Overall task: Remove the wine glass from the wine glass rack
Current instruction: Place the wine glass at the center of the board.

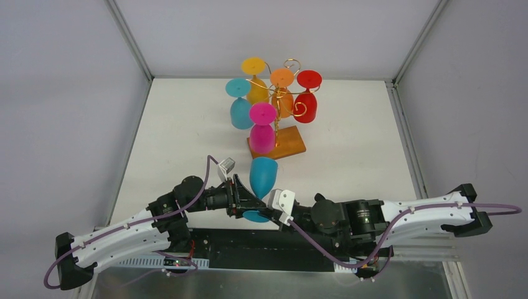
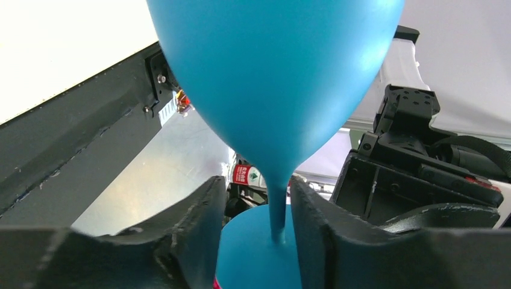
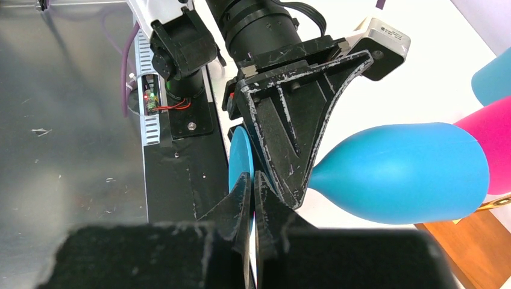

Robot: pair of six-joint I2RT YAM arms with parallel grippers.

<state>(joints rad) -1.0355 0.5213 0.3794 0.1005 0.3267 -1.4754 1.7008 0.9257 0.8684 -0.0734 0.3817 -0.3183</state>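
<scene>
Wine glass: blue, off the rack, tipped on its side over the table's near edge between both grippers. Bowl points to 12 o'clock, foot to 6 o'clock in the top view.
Glass vs rack: bowl rim near the wooden base, apart from it. The rack is at 12 o'clock of the wine glass.
Wine glass rack: gold wire on a brown base, far centre of the table.
Left gripper: comes in from 9 o'clock. Fingers sit either side of the stem just under the bowl. Wrist view shows a gap on one side of the stem, so not clamped, jaws apart.
Right gripper: comes in from 3 o'clock, clenched on the rim of the glass foot, disc edge pinched between the fingertips.
Contact with the table: none, the bowl is held well above it.
Other glasses on rack: cyan at 9 o'clock of the stand, yellow at 11, orange at centre, red at 3, magenta at 7. All hang foot up.
Magenta glass: just beyond the blue bowl in the right wrist view.
</scene>
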